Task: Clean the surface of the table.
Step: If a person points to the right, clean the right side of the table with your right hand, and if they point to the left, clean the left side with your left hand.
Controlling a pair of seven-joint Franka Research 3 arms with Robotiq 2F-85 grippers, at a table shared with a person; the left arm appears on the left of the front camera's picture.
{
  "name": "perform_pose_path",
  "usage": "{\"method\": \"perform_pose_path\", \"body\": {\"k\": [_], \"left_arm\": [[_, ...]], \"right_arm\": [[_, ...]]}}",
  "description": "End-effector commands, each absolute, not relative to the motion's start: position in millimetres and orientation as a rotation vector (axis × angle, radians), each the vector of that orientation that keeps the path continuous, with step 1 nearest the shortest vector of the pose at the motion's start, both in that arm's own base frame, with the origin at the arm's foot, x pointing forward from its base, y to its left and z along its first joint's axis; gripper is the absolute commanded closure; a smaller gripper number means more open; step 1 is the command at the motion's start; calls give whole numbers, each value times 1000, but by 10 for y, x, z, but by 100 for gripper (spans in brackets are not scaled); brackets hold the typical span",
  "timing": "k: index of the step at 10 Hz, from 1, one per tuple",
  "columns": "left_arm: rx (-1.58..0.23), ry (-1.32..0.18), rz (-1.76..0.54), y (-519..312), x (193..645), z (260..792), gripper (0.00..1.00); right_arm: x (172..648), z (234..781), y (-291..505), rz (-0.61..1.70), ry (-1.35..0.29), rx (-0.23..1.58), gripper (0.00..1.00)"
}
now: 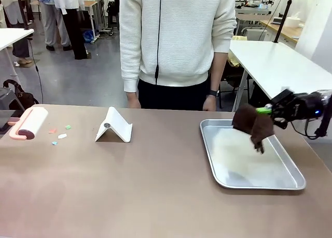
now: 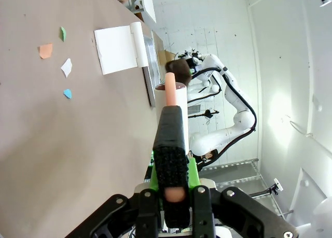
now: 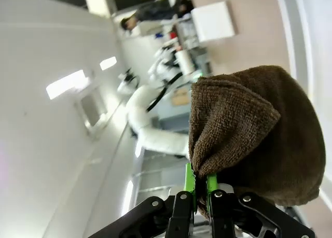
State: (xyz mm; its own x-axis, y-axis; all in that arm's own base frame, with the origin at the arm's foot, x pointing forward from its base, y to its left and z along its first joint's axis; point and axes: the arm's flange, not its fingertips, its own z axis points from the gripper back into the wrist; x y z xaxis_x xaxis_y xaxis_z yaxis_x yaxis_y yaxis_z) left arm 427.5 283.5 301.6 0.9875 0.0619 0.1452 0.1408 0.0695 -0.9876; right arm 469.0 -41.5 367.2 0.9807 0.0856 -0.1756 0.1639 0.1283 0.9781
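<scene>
**Front view.**
- Large rectangular brownish-taupe matte table: it fills the foreground in front of you.
- White lint roller with a salmon-pink handle: at the table's left edge.
- Small coloured paper scraps: loose on the top, just beside the roller.
- White folded plastic stand: left of centre.
- Shiny silver rectangular tray: on the table's right half.
- Right gripper: jaws pinched on a dark brown terry cloth, which hangs above the tray's far corner.
- Person in a white knitted top: stands at the far side, arms down.

**Left wrist view.**
- Left gripper: jaws clamped on the lint roller's handle, with the roll pointing away along the fingers.
- The table runs along the picture's left side.
- The scraps lie well to the left of the roll.

**Right wrist view.**
- The green pads are together on a fold of the cloth, which bunches above them.

**Handling.**
- You should treat the table as heavy, rigid and fixed, so you take no hold of it.
- You work it through the tools, laying the roll or the cloth flat on the top.
- The matte top looks smooth, so the featherlight scraps may skid ahead of a fast pass.
- The cloth is limp and will fold under itself.
</scene>
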Motion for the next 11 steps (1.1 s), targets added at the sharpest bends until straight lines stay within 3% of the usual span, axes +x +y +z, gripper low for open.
{"method": "perform_pose_path", "body": {"k": [1,3,7,11], "left_arm": [[-1501,-175,-75,2790,4209,3041,100],[-1501,-175,-75,2790,4209,3041,100],[-1501,-175,-75,2790,4209,3041,100],[-1501,-175,-75,2790,4209,3041,100]], "right_arm": [[4641,3989,-616,-68,241,1575,91],[4567,4059,-805,-79,205,1617,91],[4589,3688,-920,20,146,1564,91],[4521,3847,-889,-53,210,1589,91]]}}
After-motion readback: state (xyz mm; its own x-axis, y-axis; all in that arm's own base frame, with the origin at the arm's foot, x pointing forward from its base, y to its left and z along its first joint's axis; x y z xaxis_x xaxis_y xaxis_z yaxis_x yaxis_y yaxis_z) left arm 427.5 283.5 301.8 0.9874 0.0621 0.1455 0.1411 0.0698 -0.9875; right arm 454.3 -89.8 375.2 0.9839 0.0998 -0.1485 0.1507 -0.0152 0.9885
